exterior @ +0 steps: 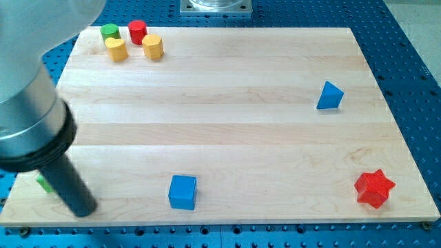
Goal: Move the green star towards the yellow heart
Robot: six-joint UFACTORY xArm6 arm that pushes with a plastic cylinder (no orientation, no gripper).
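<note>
Near the table's (pixel 227 138) bottom-left corner, my tip (pixel 83 209) touches a mostly hidden green block (pixel 45 183). No end effector jaws exist. Top left sits the yellow heart (pixel 116 49).

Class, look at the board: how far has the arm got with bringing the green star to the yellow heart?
Done: nothing visible; the yellow heart sits at the view's top left, far from the bottom left.
In hand: my tip is at the bottom left, beside a green piece mostly hidden by the rod, probably the star.
Left: pushing it up the board to the heart.

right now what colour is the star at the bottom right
Red; the star shows clearly in the camera view.
</note>
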